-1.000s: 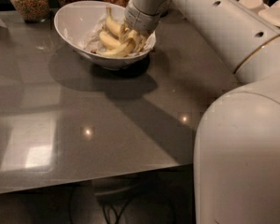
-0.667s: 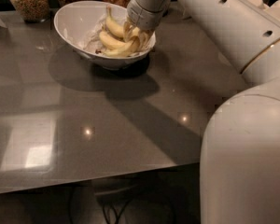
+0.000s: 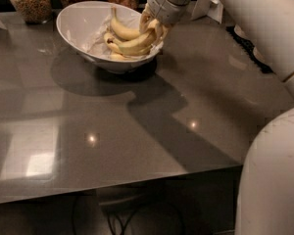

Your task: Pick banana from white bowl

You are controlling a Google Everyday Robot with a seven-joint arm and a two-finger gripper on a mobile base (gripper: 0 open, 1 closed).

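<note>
— One big white arm (image 3: pixel 255 18), bent over from the right. Biggest thing by far.
— Why bent over like that?
— To reach across the grey table (image 3: pixel 112 131) and down to the white bowl (image 3: pixel 78 26) at the far side. Just one table, just one bowl.
— Why so tipped-looking?
— Not tipped, only made with one high side and one low side. Sits flat on the table. Low side toward the arm, so likely easy to reach in there.
— And behind?
— Three glass jars (image 3: pixel 32 1) in a row, full of brown bits. Well out of the way, no part of the job.
— How many to pick from?
— Three bananas (image 3: pixel 127 33) for sure, maybe one more under. All but one heaped inside the bowl, leaning on the low side, one stem poking up.
— And the smallest thing?
— One gripper (image 3: pixel 154 26), right at the low rim, coming up off the heap, pinching one banana.
— Picked yet?
— Looks like almost. One yellow one in the gripper, being lifted off the heap. Next, probably: keep lifting it slowly, so as not to drag the rest out.
</note>
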